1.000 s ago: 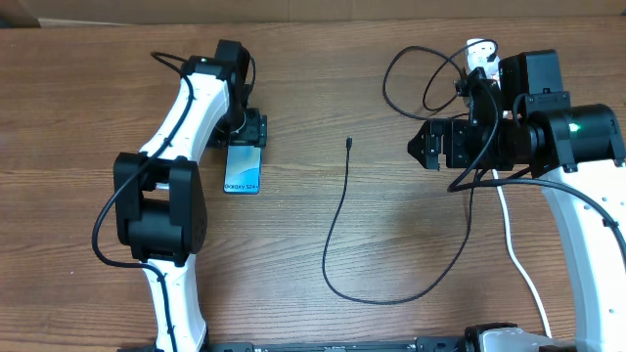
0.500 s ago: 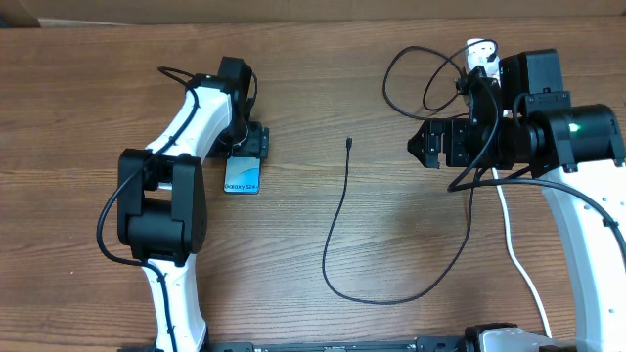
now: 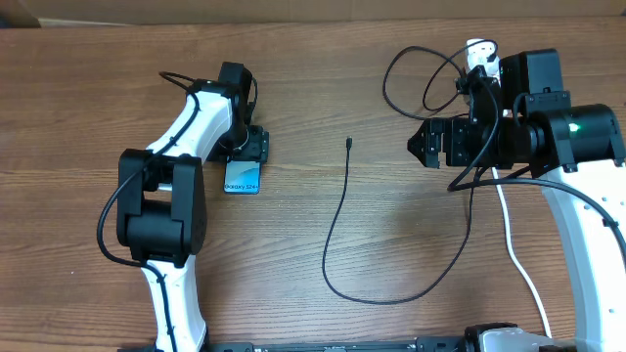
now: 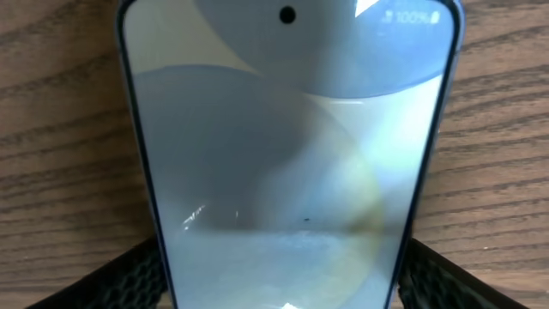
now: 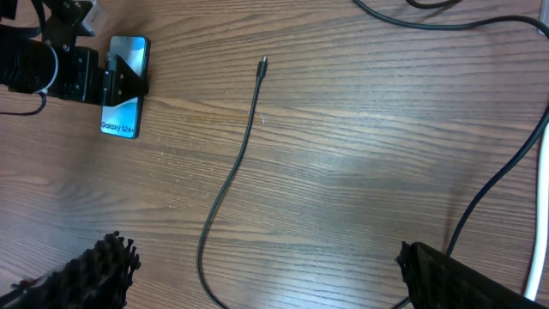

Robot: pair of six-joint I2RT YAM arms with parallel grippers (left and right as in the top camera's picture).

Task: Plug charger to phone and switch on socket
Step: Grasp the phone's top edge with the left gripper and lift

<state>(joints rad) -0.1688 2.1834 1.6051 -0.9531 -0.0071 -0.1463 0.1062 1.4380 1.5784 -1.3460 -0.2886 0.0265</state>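
The phone (image 3: 243,176), lit blue-teal, lies flat on the wooden table at the left. My left gripper (image 3: 249,149) sits over its far end. In the left wrist view the phone (image 4: 283,172) fills the frame, and my left gripper (image 4: 281,251) has its black fingers (image 4: 137,275) closing at both long edges. The charger cable (image 3: 337,220) curves across the middle, its connector tip (image 3: 349,144) lying free on the table. My right gripper (image 3: 423,145) hangs open and empty right of the tip. Only the end of the socket (image 3: 479,49) shows behind the right arm.
The charger's black cable loops (image 3: 421,83) at the back right near the socket. A white cord (image 3: 518,254) runs down the right side under the right arm. From the right wrist I see the phone (image 5: 123,94), the cable tip (image 5: 263,63) and bare wood below my right gripper (image 5: 262,253).
My left gripper has slid a little toward the near side, further over the phone's far end, and narrowed slightly. The phone, the cable and the right arm have not moved.
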